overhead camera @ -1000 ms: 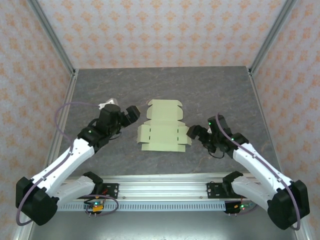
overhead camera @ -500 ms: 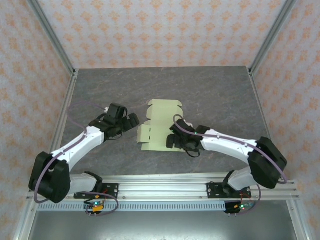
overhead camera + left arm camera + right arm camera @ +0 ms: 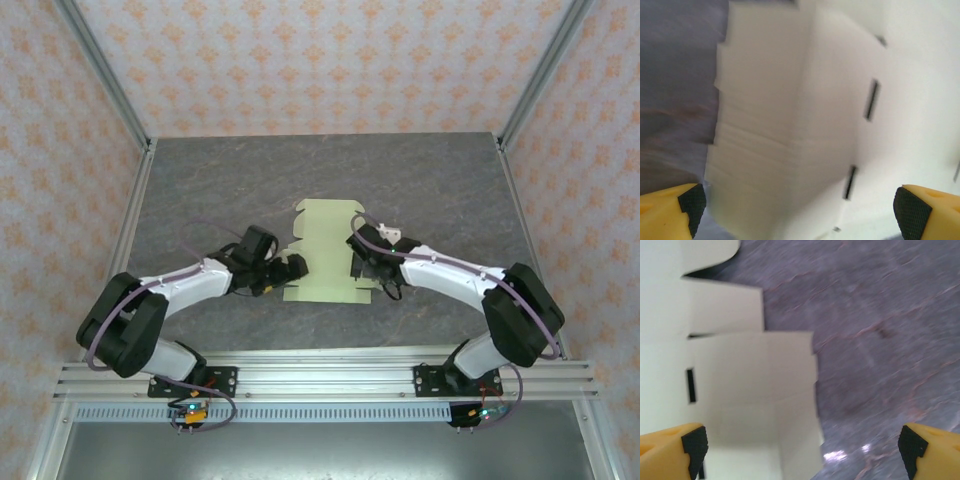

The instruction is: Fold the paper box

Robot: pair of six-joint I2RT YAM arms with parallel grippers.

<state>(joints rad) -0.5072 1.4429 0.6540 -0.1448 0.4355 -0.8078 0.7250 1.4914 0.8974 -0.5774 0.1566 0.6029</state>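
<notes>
1. Grey marbled worktop [image 3: 200, 180], closed in by orange-patterned walls [image 3: 300, 60], carries the pale yellow-green die-cut card sheet that is the paper box [image 3: 325, 245]; it lies flat and unfolded near the middle, between the two arms.
2. A second ago both arms were already close to the card; now both have come down, so that the left hand [image 3: 290, 270] is at the sheet's left edge and the right hand [image 3: 360, 258] at its right edge; the sheet itself has hardly shifted.
3. We judge that folding is only starting; the side flaps are being approached, and we cannot tell whether any flap has lifted yet, since both wrist views are blurred.
4. Both arms reach low and long, wrists turned toward each other across the card.
5. From the left wrist, the black pads [image 3: 690, 202] sit far apart; that hand is wide, straddling the left flap [image 3: 760, 100], gripping nothing.
6. From the right wrist, the fingers are equally wide over the right flap [image 3: 755, 385], with bare worktop beside it; nothing is held.
</notes>
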